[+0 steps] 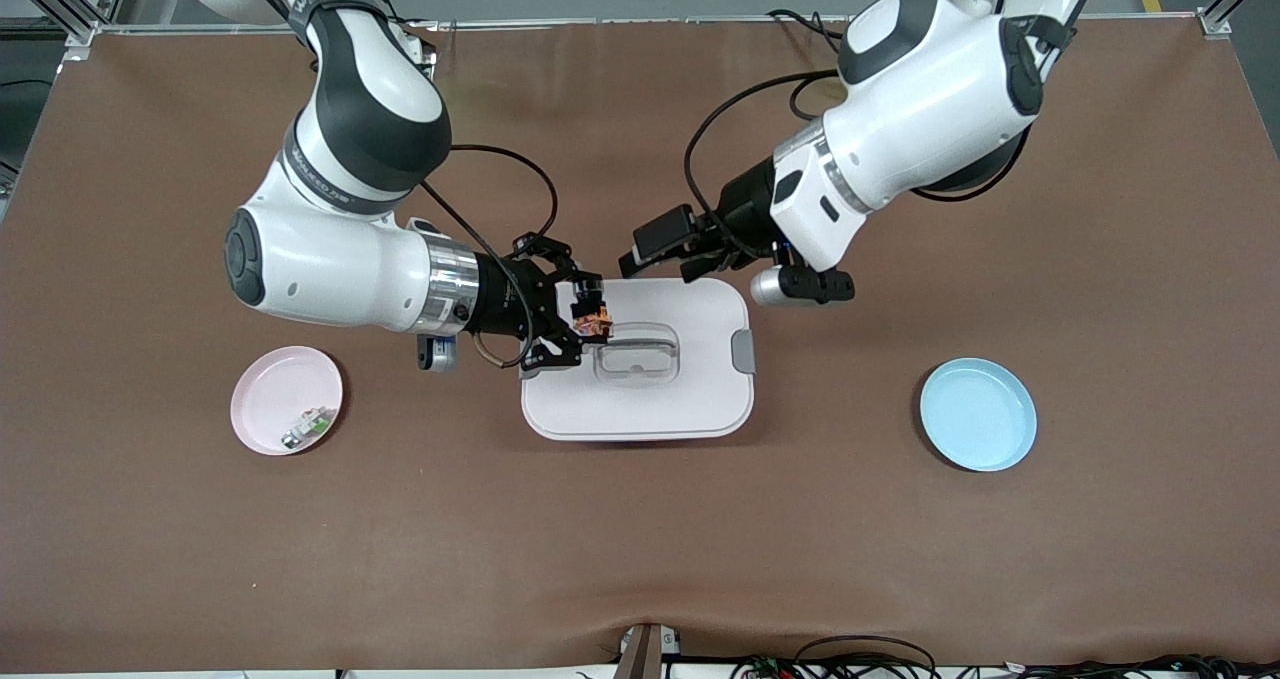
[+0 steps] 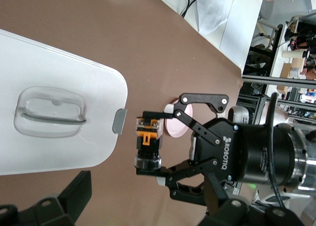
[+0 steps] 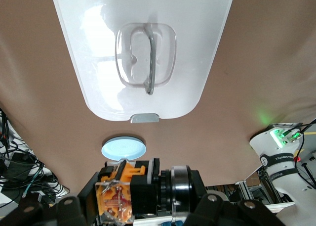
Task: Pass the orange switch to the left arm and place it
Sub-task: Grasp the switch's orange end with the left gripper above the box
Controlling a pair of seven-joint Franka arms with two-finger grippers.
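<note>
Pink plate (image 1: 285,399) with small green-and-silver component (image 1: 307,425) near desk's right-arm end; blue plate (image 1: 978,414) near left-arm end, bare. Box (image 1: 690,399) at desk centre between them. Orange switch (image 1: 592,319) pinched in right gripper (image 1: 585,319) above box's lid, at right-arm edge. Judged light, rigid, smooth-sided and small; best taken by exposed end, clear of holding fingers. Left gripper (image 1: 672,249) spread wide, empty, over box's edge farthest from camera. Room ample above lid; handover must keep clear of box.
</note>
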